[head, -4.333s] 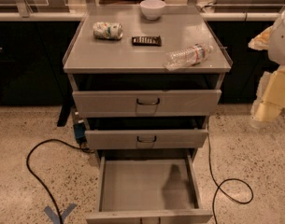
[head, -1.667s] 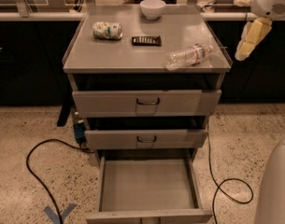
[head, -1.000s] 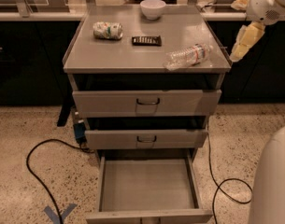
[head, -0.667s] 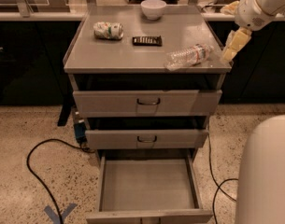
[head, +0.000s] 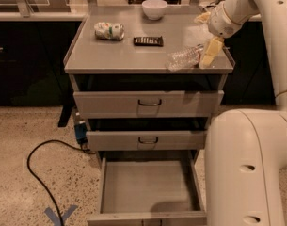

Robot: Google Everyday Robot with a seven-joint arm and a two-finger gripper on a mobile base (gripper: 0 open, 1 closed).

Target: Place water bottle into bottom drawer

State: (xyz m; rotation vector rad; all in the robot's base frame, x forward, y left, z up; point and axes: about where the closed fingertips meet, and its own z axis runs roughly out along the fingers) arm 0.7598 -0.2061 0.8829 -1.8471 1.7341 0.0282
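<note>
- On top of the grey metal cabinet (head: 129, 58), the small clear crinkled plastic water bottle (head: 183, 58) lies on its side near the front right corner. It has not yet been lifted.
- The robot's cream-coloured gripper (head: 210, 52) hangs just beside the bottle's right end, touching it or nearly so. It is open.
- The deep grey bottom drawer (head: 147, 187), lowest of 3, stands pulled out with a bare flat floor, so the opening step looks done.
- What is left, as I judge it, is grasping the bottle, carrying it down past the 2 shallower drawers, and releasing it inside.
- Also on the top are a round white bowl (head: 155, 8) at the back, a crushed white-green can (head: 109, 30) at the left, and a flat black rectangular object (head: 148, 41) between them, all well apart from the bottle.
- Around the cabinet are speckled pale flooring (head: 25, 135), a black cable (head: 37, 173) looping at the left, and a blue tape mark (head: 60, 215).
</note>
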